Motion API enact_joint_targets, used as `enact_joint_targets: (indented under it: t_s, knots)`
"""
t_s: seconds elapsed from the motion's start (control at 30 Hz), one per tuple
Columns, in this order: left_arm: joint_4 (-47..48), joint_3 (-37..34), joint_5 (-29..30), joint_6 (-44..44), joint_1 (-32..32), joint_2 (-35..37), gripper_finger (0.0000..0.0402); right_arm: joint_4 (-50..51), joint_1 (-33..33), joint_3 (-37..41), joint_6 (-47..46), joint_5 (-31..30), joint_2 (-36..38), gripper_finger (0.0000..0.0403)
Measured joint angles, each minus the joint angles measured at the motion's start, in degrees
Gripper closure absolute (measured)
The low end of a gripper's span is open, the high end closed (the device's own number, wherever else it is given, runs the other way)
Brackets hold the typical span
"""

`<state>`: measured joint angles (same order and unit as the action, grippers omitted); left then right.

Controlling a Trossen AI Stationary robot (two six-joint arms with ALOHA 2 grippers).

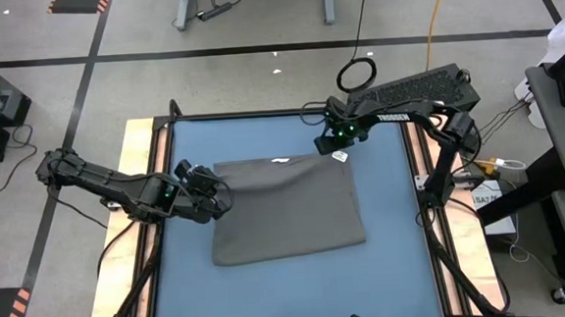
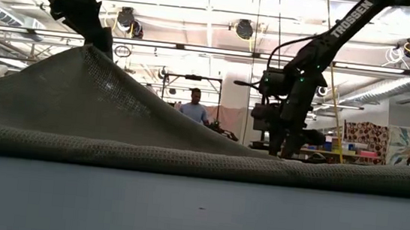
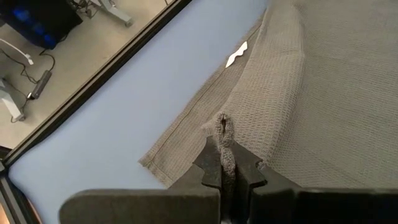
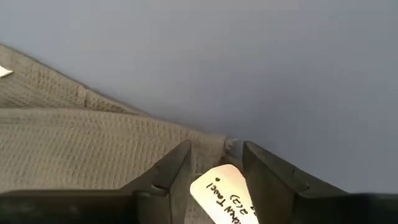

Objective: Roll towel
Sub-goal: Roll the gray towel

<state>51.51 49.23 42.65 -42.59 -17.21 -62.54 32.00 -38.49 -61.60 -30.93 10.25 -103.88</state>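
towel (image 1: pixel 286 207) unrolled on counter (image 1: pixel 388 270); left end effector (image 3: pixel 227 163) pinched its lifted left corner, right end effector (image 4: pixel 214 167) gaped over far-right corner.

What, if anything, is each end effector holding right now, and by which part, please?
The left end effector is shut on the towel, pinching its edge near a corner. The right end effector straddles another corner; a hold cannot be told.
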Motion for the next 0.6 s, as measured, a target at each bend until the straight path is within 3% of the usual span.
enact_joint_targets:
  t_s: [0.6]
  knots:
    - [0.1, 0.0, 0.0, 0.1, 0.0, 0.0, 0.0398, -1.6, 2.1, -0.2, -1.4, -2.7, -2.4, 0.0363]
